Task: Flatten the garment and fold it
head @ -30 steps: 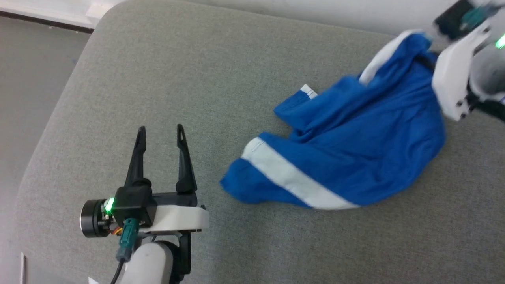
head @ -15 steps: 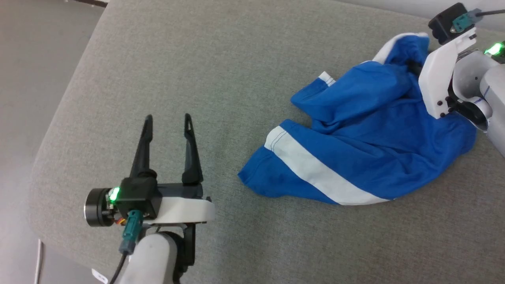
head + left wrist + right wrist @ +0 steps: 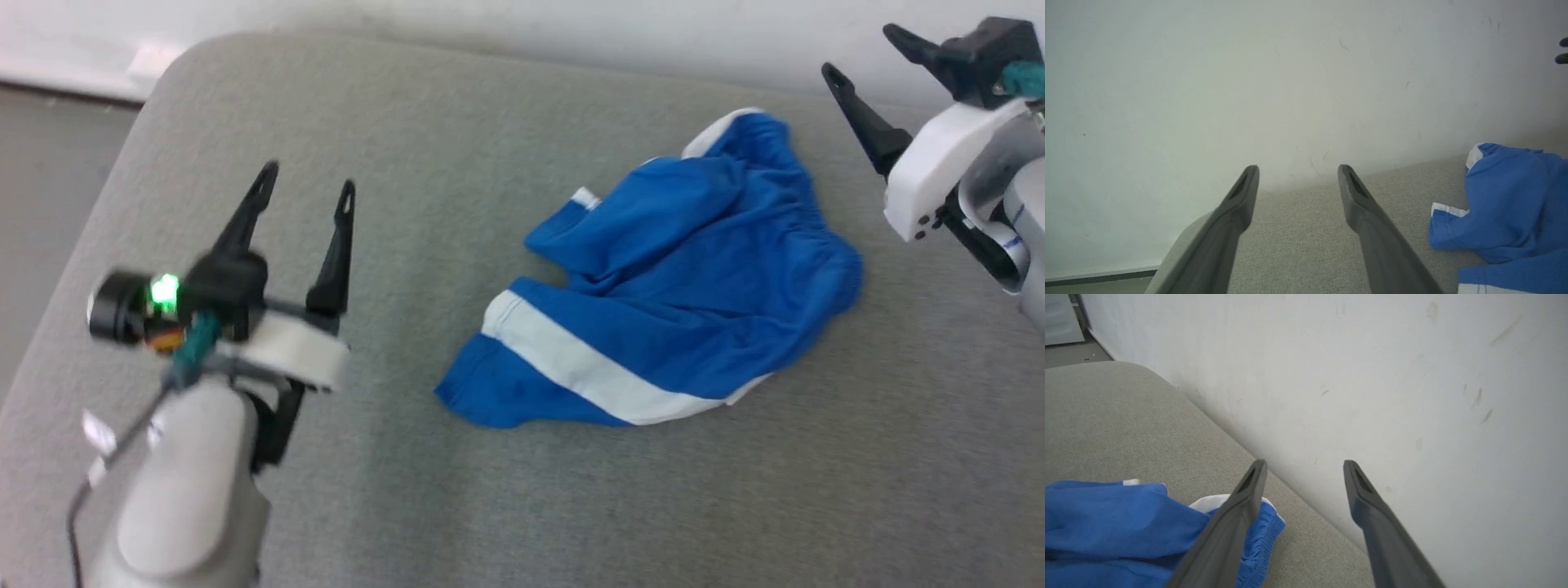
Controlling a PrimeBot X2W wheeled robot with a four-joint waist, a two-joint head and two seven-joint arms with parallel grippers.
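Right end effector (image 3: 859, 51) has let go of the garment (image 3: 678, 278). A second ago it was clamped on the top corner; its fingers now stand wide apart in the air up and to the right of the cloth, touching nothing. With the corner released, the shorts have slumped into a lower heap. Camera has shifted too, so the change in framing is not the cloth's own.

Left end effector (image 3: 309, 177): fingers apart, holding nothing, well to the left of the garment, over the grey fabric-covered tabletop (image 3: 408, 106).

Garment lies crumpled, unfolded, right of the tabletop's centre. Long axis runs diagonally in the head view, lower left to upper right. Leg hem (image 3: 457, 396) points toward the left arm's side. Gathered elastic waistband (image 3: 816, 229) points toward the right end effector and the wall. Broad white stripe (image 3: 571, 359) crosses the lower leg, slanting down to the right. Upper leg is bunched and folded over, with a small white flap (image 3: 584, 198) at its left tip.

View differences:
- Head view gives the whole outline and both arms.
- Left wrist view catches only the garment's near edge, with blue stitching on the white flap, and the pale scuffed wall (image 3: 1208, 81) behind.
- Right wrist view shows the waistband's fine gathers just beside its left finger, and how close the tabletop's edge runs to the wall.
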